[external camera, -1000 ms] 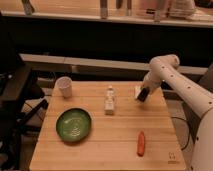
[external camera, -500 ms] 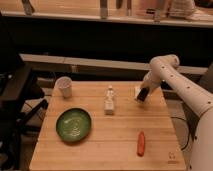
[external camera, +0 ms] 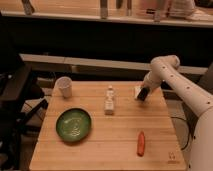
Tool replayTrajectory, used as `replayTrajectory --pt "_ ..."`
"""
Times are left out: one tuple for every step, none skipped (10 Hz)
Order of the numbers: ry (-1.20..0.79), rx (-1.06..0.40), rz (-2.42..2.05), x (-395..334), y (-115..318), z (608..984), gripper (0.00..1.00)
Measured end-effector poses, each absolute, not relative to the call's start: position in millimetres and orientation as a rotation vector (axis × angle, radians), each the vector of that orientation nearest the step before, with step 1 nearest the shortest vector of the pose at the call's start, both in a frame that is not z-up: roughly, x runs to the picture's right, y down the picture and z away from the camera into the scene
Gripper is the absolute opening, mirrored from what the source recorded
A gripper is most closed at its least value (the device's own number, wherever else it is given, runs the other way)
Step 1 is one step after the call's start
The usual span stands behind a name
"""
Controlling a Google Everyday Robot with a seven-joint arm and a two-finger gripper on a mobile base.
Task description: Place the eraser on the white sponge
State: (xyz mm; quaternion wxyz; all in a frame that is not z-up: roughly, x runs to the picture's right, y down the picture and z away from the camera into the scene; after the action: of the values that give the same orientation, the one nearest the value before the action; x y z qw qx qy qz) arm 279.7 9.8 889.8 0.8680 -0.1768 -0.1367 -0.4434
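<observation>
My gripper (external camera: pixel 143 94) is at the back right of the wooden table (external camera: pixel 115 145), at the end of the white arm that comes in from the right. It is shut on the eraser (external camera: pixel 143 95), a small dark block at its tip. The eraser is held right at the white sponge (external camera: pixel 137 90). Only a white corner of the sponge shows, to the left of the gripper, which hides the rest. I cannot tell whether the eraser touches the sponge.
A white bottle-like figure (external camera: pixel 109 100) stands mid-table, left of the gripper. A white cup (external camera: pixel 64 87) stands at the back left. A green plate (external camera: pixel 73 124) lies front left. An orange carrot-shaped stick (external camera: pixel 141 143) lies front right.
</observation>
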Motion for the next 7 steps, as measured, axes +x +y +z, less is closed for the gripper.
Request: replayTrajectory --pt "-0.286 -0.368 -0.927 280.0 9.5 891.1 0.14" --pt "-0.286 -0.367 -0.926 280.9 9.5 892.3 0.14" --pt "-0.286 -0.366 -0.925 281.2 9.1 892.8 0.15" --pt "-0.286 -0.364 -0.925 281.5 8.9 893.9 0.2" --pt "-0.285 -0.363 -0.925 281.9 8.5 894.3 0.25" --pt "-0.286 -0.361 -0.924 282.2 8.7 895.1 0.27" --pt "-0.286 -0.359 -0.924 282.6 8.1 896.0 0.27"
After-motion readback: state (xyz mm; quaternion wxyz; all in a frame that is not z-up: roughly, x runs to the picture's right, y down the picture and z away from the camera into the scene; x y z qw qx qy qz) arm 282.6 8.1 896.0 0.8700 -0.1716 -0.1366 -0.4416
